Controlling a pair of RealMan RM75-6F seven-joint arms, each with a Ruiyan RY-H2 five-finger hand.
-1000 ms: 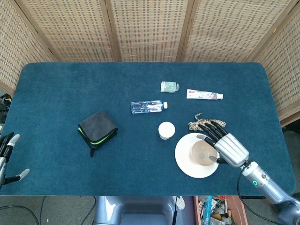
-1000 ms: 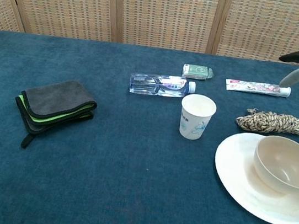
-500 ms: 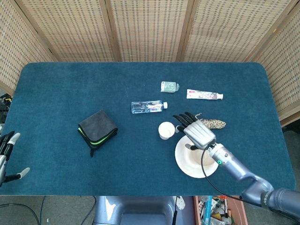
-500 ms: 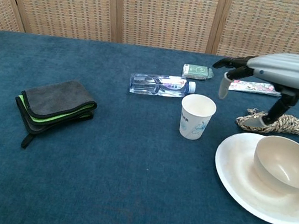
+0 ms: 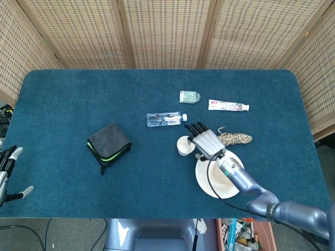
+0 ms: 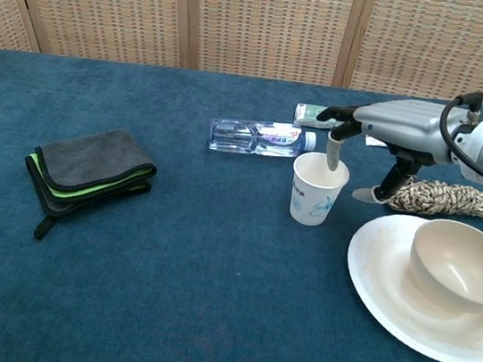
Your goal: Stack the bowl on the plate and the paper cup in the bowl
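Observation:
A white paper cup (image 6: 316, 196) stands upright on the blue table, left of a white plate (image 6: 381, 273). A beige bowl (image 6: 462, 266) sits on that plate. My right hand (image 6: 393, 126) hovers just over the cup with fingers spread; one fingertip hangs at the cup's mouth and the thumb is low beside its right side. It holds nothing. In the head view the right hand (image 5: 205, 141) covers part of the cup (image 5: 183, 146), and the arm crosses the plate (image 5: 207, 180), hiding most of the bowl. My left hand (image 5: 8, 172) is at the table's near left edge, empty, fingers apart.
A water bottle (image 6: 257, 135) lies behind the cup. A small green packet (image 6: 318, 115) and a toothpaste tube (image 5: 228, 105) lie further back. A coil of rope (image 6: 446, 198) rests behind the plate. A folded grey-green cloth (image 6: 91, 164) lies at the left.
My right hand has left the bowl and swung left across the plate, arriving above the paper cup. Bowl, plate and cup have not moved. The left hand is still.

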